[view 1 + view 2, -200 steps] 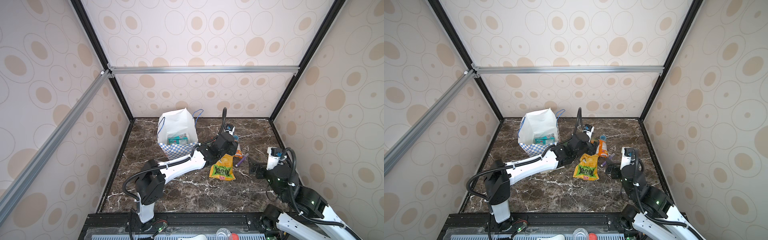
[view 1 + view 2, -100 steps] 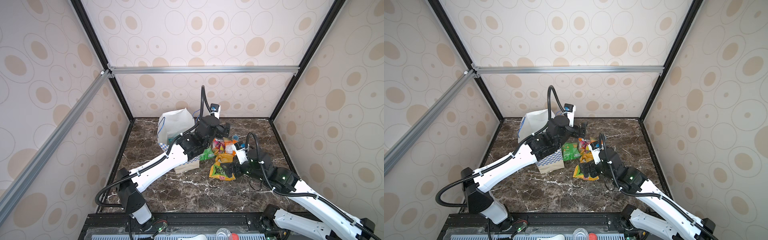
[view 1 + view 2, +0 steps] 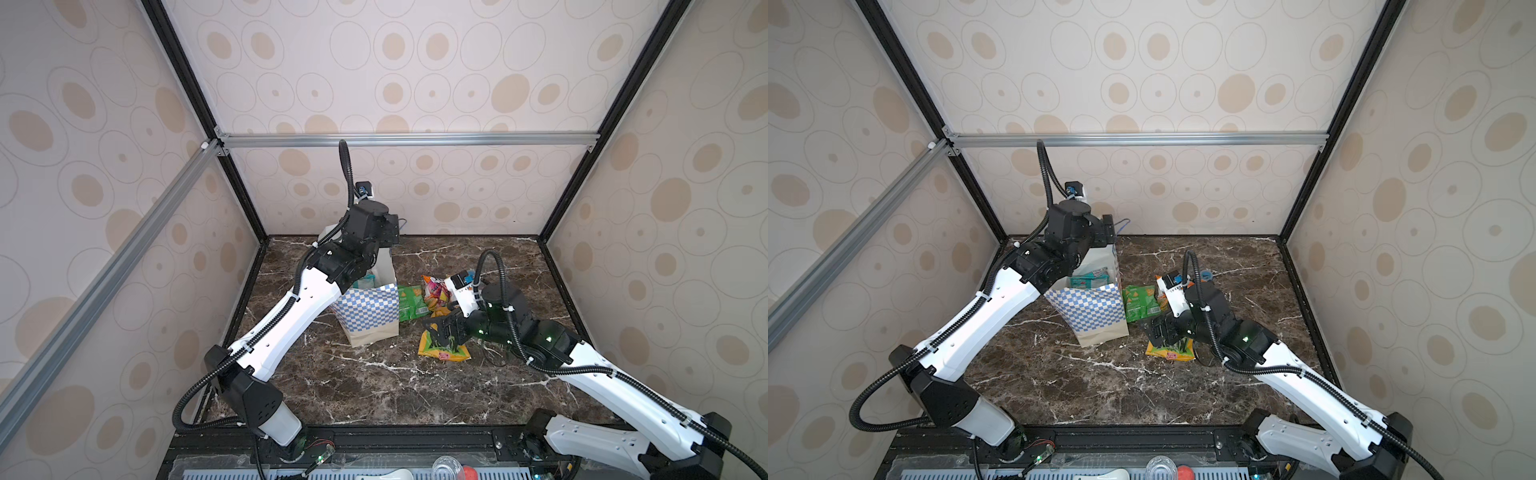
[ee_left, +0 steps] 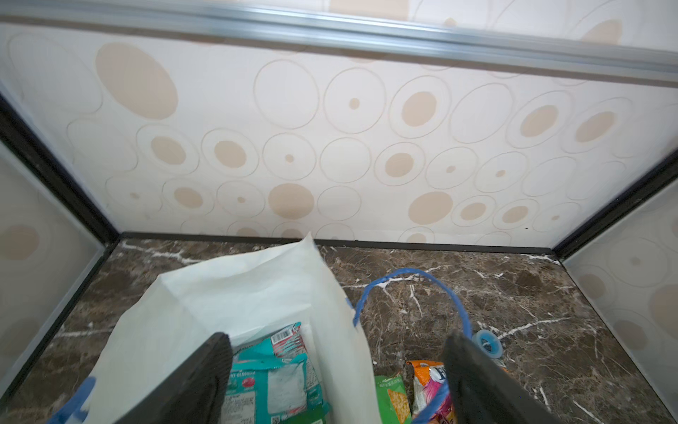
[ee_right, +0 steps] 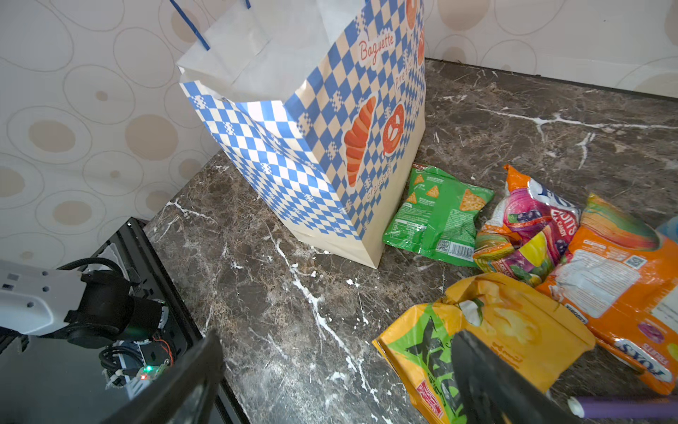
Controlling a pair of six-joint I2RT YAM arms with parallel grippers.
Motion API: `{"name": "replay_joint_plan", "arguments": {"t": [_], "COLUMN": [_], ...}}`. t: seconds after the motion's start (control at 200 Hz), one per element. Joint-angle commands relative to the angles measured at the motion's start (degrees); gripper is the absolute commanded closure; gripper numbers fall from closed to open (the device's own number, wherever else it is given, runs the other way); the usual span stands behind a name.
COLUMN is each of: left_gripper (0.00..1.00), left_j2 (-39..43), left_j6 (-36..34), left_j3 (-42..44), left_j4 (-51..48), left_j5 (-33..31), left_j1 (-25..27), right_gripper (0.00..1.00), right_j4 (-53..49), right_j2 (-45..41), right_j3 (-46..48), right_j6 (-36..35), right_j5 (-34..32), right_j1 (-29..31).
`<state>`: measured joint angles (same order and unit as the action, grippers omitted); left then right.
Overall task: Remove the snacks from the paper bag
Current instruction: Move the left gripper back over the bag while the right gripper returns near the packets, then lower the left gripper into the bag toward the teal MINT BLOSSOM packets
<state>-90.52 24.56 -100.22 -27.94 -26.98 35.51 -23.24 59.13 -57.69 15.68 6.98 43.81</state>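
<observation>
Our left end effector (image 4: 337, 339) hangs wide open and empty over the paper bag (image 4: 234, 293), teal snacks (image 4: 271, 381) lying inside. Its jaws straddle one bag wall, so lowering now we might crush or topple it.

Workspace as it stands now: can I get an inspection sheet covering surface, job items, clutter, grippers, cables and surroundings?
Surface: dark marble tabletop, no spills seen.
Job's things: paper bag upright; teal packets inside it; green packet, pink packet, orange packet and yellow packet lie on the table beside it.
Clutter: purple pen by the yellow packet; blue tape roll behind the packets.
Grippers: left gripper open, straddling the bag's side wall; right gripper open above the yellow packet, holding nothing.
Cables: black hose on each arm, none seen snagged.
Surroundings: patterned walls, aluminium rail.
</observation>
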Motion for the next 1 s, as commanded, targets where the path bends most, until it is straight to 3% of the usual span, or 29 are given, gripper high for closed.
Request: {"name": "replay_joint_plan", "arguments": {"t": [0.0, 0.22, 0.995], "left_gripper": [0.2, 0.29, 0.33], "left_j2": [0.17, -2.72, -15.29], "left_j6": [3.83, 5.38, 5.14], "left_j3": [2.16, 7.15, 15.19], "left_j4": [-4.72, -4.09, -1.18], "left_j5": [-2.11, 4.07, 16.35], "left_j1": [-2.22, -5.85, -11.73], "right_gripper": [0.0, 0.0, 0.0], "right_j4": [0.92, -0.28, -0.82], "right_j2": [0.87, 0.99, 0.02], "right_j3": [-2.39, -2.63, -2.07], "right_j6": [0.32, 0.91, 1.25], "right_j5": [1.02, 0.54, -1.01], "right_j1": [0.31, 0.39, 0.38]}}
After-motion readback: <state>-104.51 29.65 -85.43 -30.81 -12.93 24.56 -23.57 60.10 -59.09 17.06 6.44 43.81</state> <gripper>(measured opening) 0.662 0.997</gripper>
